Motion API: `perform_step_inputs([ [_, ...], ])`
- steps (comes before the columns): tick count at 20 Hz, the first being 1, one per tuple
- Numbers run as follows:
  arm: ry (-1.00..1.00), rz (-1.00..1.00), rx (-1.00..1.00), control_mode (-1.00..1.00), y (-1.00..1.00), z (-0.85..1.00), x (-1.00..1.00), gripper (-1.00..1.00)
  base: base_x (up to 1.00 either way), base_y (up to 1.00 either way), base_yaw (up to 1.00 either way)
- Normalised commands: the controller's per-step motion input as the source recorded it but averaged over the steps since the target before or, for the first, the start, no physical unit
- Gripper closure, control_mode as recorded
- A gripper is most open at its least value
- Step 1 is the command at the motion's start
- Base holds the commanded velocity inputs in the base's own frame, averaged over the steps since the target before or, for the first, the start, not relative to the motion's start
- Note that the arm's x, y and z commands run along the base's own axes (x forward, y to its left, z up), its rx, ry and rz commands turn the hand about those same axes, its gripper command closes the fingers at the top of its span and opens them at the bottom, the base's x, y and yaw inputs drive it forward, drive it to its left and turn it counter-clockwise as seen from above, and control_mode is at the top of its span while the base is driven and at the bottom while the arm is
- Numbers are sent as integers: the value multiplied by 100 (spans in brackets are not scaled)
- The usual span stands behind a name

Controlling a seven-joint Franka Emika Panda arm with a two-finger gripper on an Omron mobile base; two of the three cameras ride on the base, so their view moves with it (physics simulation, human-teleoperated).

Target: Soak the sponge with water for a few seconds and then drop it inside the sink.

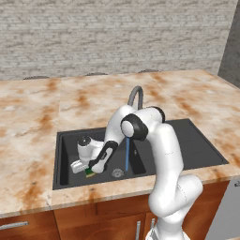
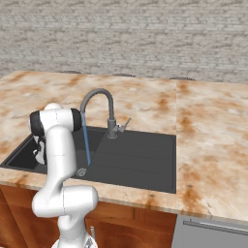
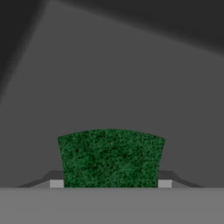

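Low inside the sink [image 1: 197, 150], on the side of the basin away from the drainboard, the gripper [image 1: 90, 171] points down toward the basin floor with its jaws closed on the sponge [image 1: 89, 173]. From the left base camera the sponge shows as a small green block with a yellow edge, pinched at the tip of the hand, at or just above the dark floor of the basin; whether it touches the floor cannot be told. Through the hand camera the sponge [image 3: 111, 157] presents its green face between the two fingertips [image 3: 56, 183], one pressed against each side, with the dark basin floor beyond.

The water [image 1: 127, 154] falls as a thin blue stream from the spout of the faucet [image 1: 135, 95] to the basin floor, landing just beside the drain [image 1: 116, 173]. The sponge sits near the drain, on the side away from the stream and apart from it. From the right base camera the faucet [image 2: 99, 104] curves over the basin, the stream [image 2: 86, 144] drops to the drain [image 2: 81, 171], and the arm's upper links hide the hand.
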Motion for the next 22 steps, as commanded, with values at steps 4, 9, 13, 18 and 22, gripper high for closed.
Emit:
perform_step_inputs([
  [4,0,0,0,-100,0,6,0,-100,0,0,0],
  [9,0,0,0,-100,0,44,0,-100,0,0,0],
  [13,-1,0,0,-100,0,74,0,-100,0,0,0],
  [18,-4,0,0,-100,0,73,0,-100,0,0,0],
  [22,-2,0,0,-100,0,71,0,-100,0,0,0],
])
